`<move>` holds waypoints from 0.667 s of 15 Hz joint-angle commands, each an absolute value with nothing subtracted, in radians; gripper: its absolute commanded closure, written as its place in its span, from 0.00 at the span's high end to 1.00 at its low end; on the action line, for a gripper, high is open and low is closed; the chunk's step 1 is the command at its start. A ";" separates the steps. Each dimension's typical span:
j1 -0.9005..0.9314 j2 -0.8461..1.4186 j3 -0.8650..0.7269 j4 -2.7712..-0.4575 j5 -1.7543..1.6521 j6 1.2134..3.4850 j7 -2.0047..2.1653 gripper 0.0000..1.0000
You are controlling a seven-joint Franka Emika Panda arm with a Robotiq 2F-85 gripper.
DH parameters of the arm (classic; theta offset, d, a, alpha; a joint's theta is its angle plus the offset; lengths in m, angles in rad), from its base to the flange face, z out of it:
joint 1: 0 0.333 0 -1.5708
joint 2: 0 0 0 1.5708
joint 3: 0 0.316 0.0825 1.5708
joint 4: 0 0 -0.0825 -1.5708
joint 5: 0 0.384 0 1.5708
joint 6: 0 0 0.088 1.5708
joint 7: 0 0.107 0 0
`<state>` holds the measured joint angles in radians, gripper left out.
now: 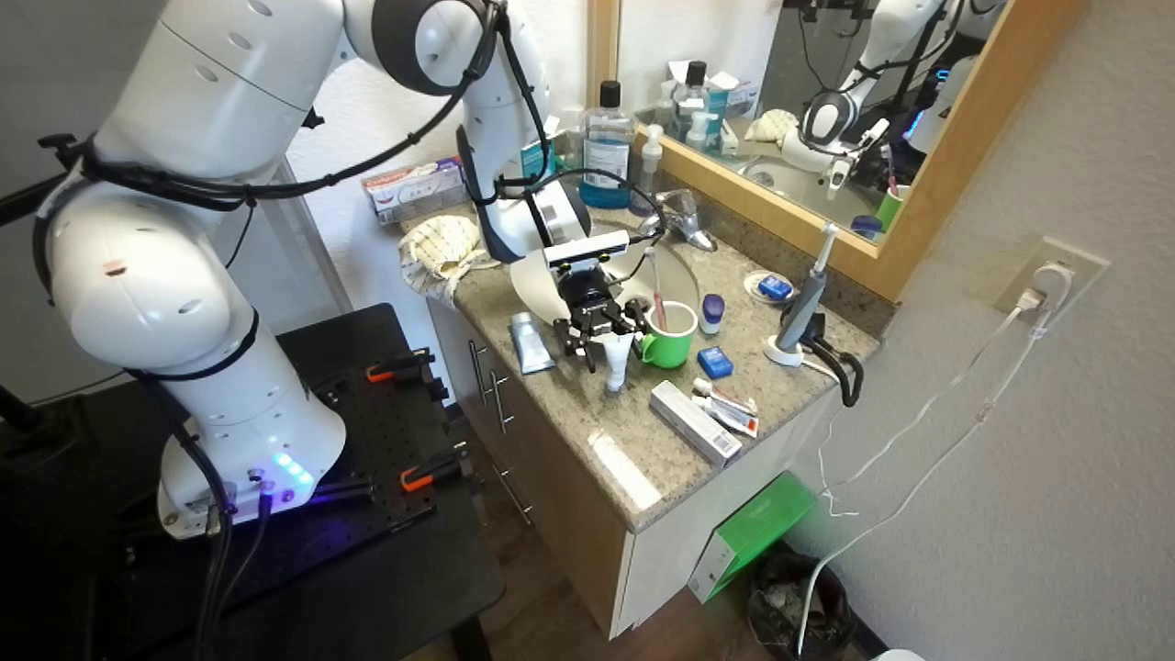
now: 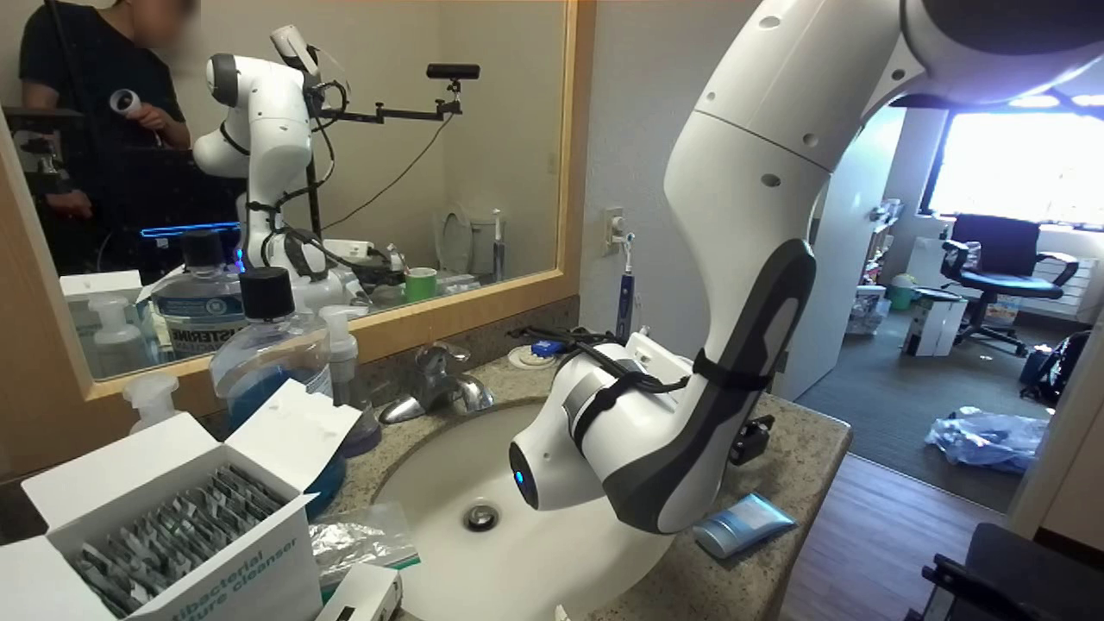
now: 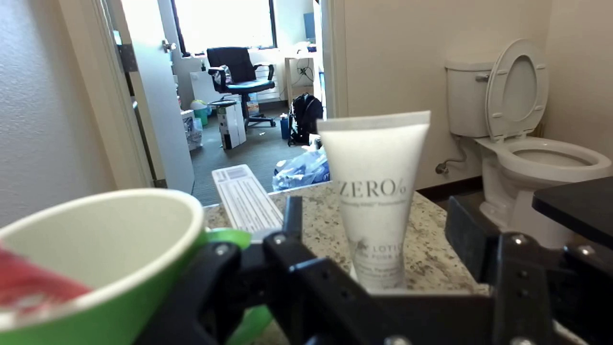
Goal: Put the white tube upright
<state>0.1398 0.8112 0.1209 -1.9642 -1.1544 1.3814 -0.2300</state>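
White and plastic, the ZERO% lotion tube (image 3: 376, 201) stands, long axis vertical, right of the wrist view's centre, between my wide-spread fingers (image 3: 471, 237), a gap either side.

Sink (image 2: 517, 561) in both exterior views
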 commanded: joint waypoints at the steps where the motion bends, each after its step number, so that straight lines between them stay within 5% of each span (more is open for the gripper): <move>1: 0.127 0.760 0.141 -2.013 -1.176 1.391 -0.230 0.75; 2: 0.125 0.751 0.143 -2.025 -1.178 1.396 -0.223 0.74; 3: 0.125 0.740 0.144 -2.041 -1.186 1.403 -0.217 0.55; 4: 0.123 0.729 0.147 -2.056 -1.191 1.410 -0.216 0.53; 7: 0.120 0.699 0.155 -2.095 -1.207 1.426 -0.210 0.58; 10: 0.120 0.674 0.163 -2.123 -1.220 1.435 -0.208 0.87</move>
<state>0.1358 0.7427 0.1433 -2.0509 -1.1933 1.4011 -0.2278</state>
